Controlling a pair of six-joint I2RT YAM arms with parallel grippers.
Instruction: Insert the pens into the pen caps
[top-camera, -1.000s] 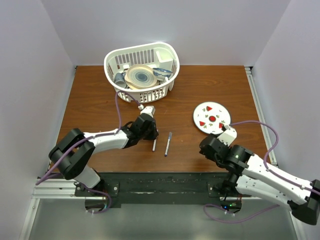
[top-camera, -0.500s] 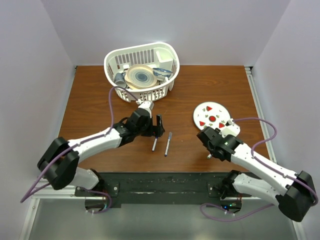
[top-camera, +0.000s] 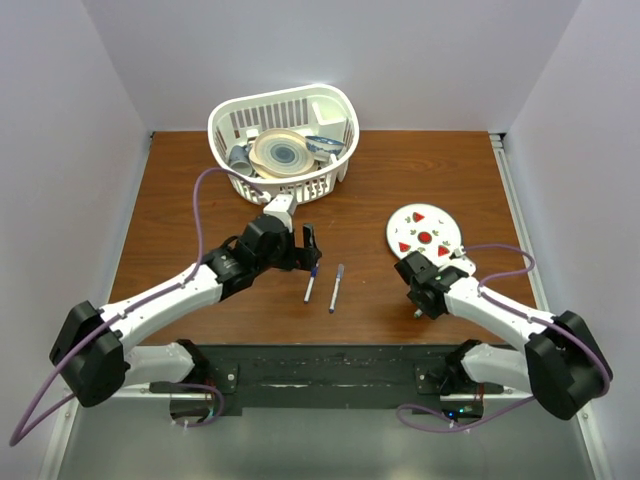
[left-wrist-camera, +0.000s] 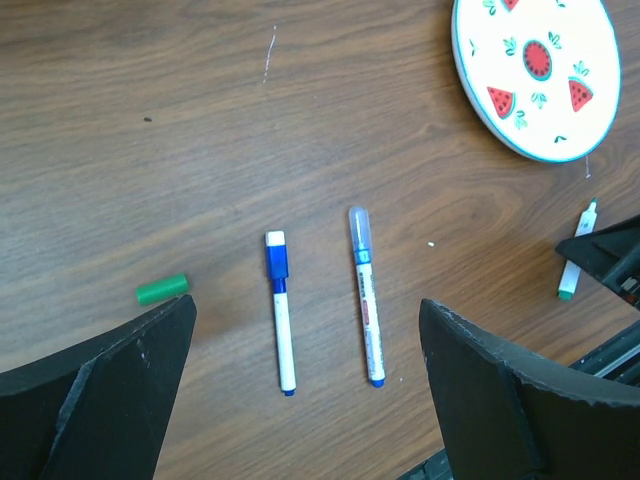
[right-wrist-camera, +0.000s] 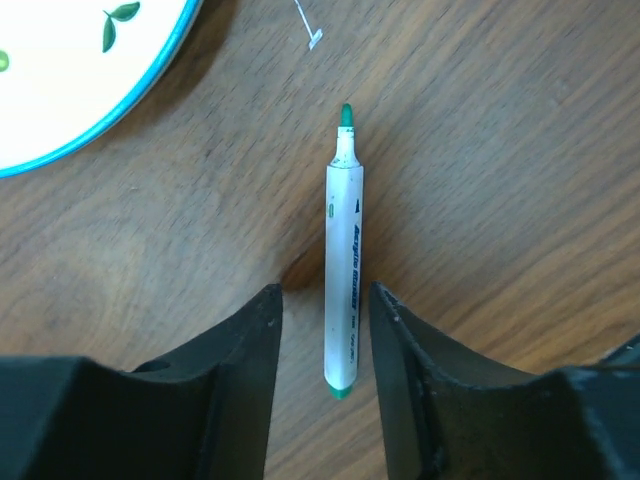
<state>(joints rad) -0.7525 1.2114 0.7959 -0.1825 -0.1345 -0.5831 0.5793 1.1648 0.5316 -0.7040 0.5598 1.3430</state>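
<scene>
**Left tool wide over two pens, right tool narrow around the green pen**

Left tool (left-wrist-camera: 306, 310) is spread wide with nothing in it. It hovers over the brown counter (top-camera: 180, 200), and two pens show between its fingers (left-wrist-camera: 120, 390) in the left wrist view.

- The blue pen (left-wrist-camera: 283, 320) lies flat on the counter. It has a white barrel, with a blue cap on the end toward the top of that view.
- The second pen (left-wrist-camera: 365, 300) lies just beside it on the right, roughly parallel and not touching. It has a pale see-through cap on its top end; the cap colour is hard to call.
- The green cap (left-wrist-camera: 162, 290) lies loose on the counter, left of the blue pen and close to the left fingertip. It is on no pen.

Right tool (right-wrist-camera: 325, 295) is down at the counter, near the watermelon plate (left-wrist-camera: 480, 60).

- Its jaws are narrow and stand either side of the green pen (right-wrist-camera: 343, 250).
- The pen lies flat between them, uncapped, with its green tip pointing away from the wrist.
- There is a visible gap on one side of the barrel and almost none on the other, so the pen is flanked, not clamped.

The edge of the plate shows at the top left of the right wrist view, apart from the pen.

The white basket (top-camera: 290, 187) of dishes sits at the far side of the counter, beyond the left tool.
</scene>
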